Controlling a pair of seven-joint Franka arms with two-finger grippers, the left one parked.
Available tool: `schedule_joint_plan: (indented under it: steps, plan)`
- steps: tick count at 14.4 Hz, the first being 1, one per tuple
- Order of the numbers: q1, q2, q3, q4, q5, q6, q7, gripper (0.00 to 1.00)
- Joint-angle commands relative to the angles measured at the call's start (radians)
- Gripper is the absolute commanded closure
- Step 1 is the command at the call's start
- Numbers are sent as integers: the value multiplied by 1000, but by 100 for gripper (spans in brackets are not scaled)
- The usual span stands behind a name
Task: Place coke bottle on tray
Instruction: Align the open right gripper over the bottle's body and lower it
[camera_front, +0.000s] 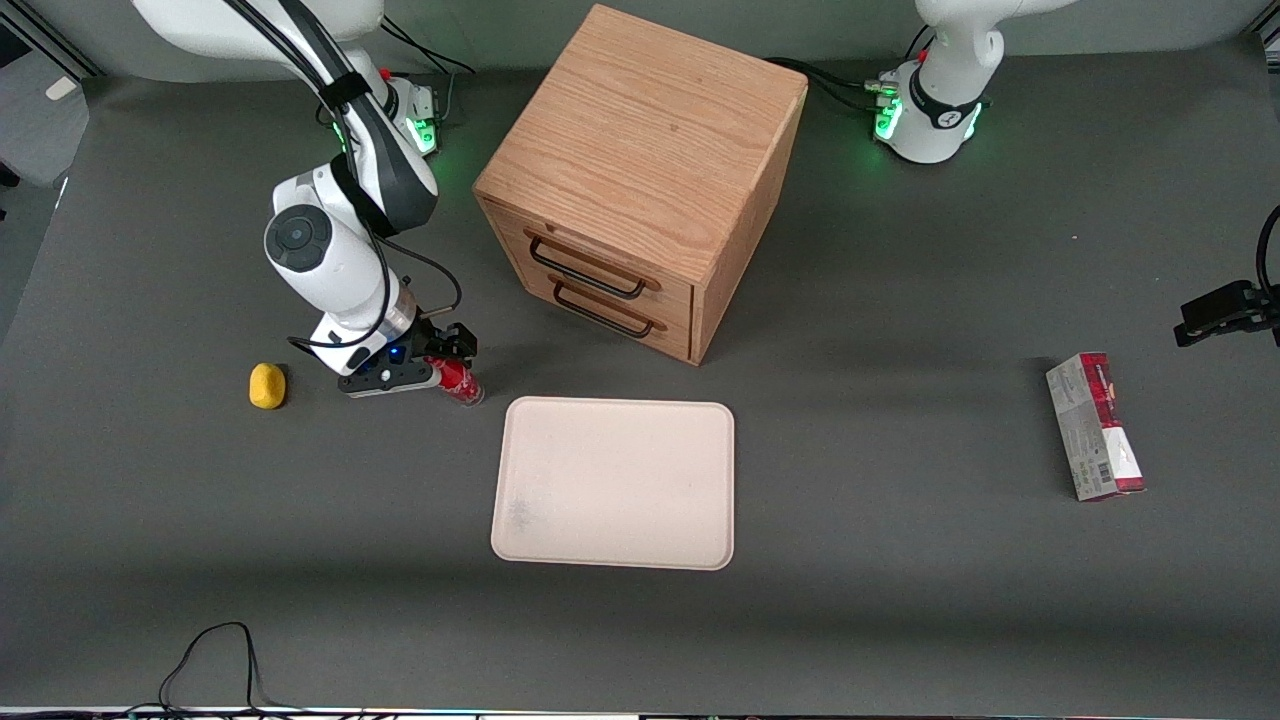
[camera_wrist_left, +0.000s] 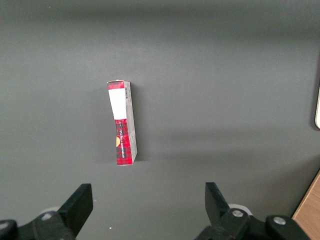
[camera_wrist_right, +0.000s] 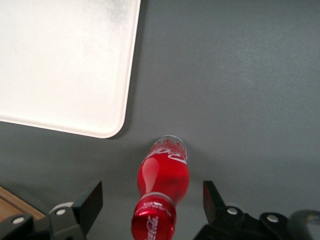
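Grey worktop (camera_front: 900, 420) fills the front view, and on it the right arm's claw (camera_front: 448, 366) sits low at the coke bottle (camera_front: 460, 381), which stands on the worktop just off the tray's corner nearest the working arm, close to it but not on it. That cream tray (camera_front: 614, 483) lies flat, nearer the front camera than the wooden two-drawer cabinet (camera_front: 640, 180), whose black drawer handles (camera_front: 587, 268) face the tray. A small yellow lump (camera_front: 267, 385) rests beside the claw, toward the working arm's end of the worktop, and a red-and-grey carton (camera_front: 1094, 427) lies well apart toward the parked arm's end. From the left wrist view the same carton (camera_wrist_left: 122, 122) lies lengthwise on bare grey worktop (camera_wrist_left: 225, 75), its white patch at one end. From the right wrist view the coke bottle (camera_wrist_right: 162, 192) stands upright between the two black fingers (camera_wrist_right: 89, 202) of the claw (camera_wrist_right: 152, 200), its red cap (camera_wrist_right: 153, 221) closest to the camera; the claw is spread wide, with a clear gap between each finger and the bottle, so it has hold of nothing. A rounded corner of the tray (camera_wrist_right: 65, 65) shows near the bottle's base, apart from it, with grey worktop (camera_wrist_right: 235, 75) between them.
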Motion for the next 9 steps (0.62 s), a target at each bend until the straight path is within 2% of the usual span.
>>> schedule_joint_plan:
  steps: [1,5,9]
  plan:
    - [1,1,-1,-7,-23,15,32,36]
    - [-5,5,-2,-5,-42,5,32,100]
    - [-8,2,-7,1,-43,-6,29,100]
